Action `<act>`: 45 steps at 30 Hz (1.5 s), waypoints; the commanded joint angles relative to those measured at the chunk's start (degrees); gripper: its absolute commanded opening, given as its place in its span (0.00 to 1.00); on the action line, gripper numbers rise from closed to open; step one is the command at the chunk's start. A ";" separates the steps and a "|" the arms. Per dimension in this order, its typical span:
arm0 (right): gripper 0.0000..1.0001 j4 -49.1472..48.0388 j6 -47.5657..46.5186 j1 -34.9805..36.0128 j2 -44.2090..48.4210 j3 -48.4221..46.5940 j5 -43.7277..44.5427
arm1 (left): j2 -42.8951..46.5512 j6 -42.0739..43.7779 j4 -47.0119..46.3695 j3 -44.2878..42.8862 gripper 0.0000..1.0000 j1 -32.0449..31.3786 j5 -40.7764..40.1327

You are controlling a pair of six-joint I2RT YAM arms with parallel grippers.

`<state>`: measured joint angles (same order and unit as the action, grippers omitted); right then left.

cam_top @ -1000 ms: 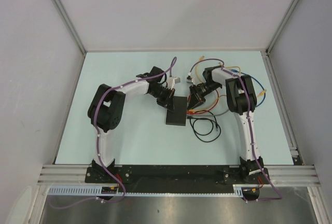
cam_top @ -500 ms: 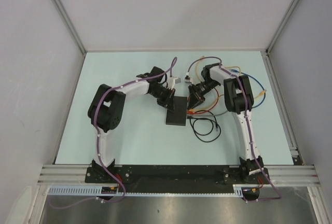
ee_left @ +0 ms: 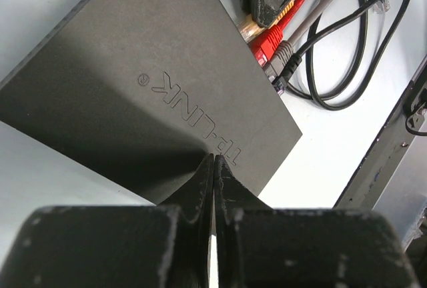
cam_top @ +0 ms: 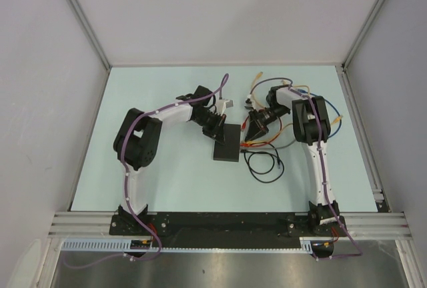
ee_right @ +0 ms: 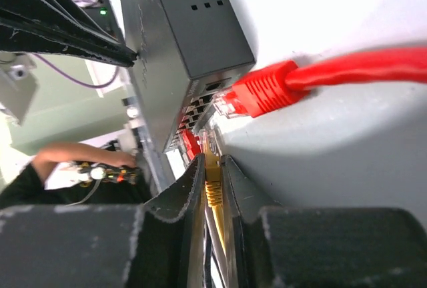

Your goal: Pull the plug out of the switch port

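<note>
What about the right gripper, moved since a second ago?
Yes, slightly. In the top view the right gripper, fingers on the yellow plug, has shifted right, away from the switch, which lies where it did.

The switch (ee_left: 133, 88) looked like matt black plastic, finely grained, its logo pressed into the top. At its ports, the red plug (ee_right: 263, 91) was ribbed, slightly glossy plastic, the yellow plug (ee_right: 212, 191) ridged plastic too. The right hand (ee_right: 212, 161) had rough, dull black fingers (ee_right: 177, 208). Under the switch, the table (cam_top: 167, 175) was smooth, pale and matt.
</note>
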<state>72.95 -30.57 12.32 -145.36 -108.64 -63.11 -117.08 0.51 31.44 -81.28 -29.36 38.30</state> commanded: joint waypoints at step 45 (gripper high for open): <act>0.00 -19.93 8.06 -10.38 27.15 -33.83 45.96 | 0.71 6.52 -2.35 -8.28 0.07 1.33 1.87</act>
<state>60.34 -27.29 3.38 -117.78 -142.54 -23.92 -120.57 7.03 34.54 -91.02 -28.03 38.06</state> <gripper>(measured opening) 0.150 0.063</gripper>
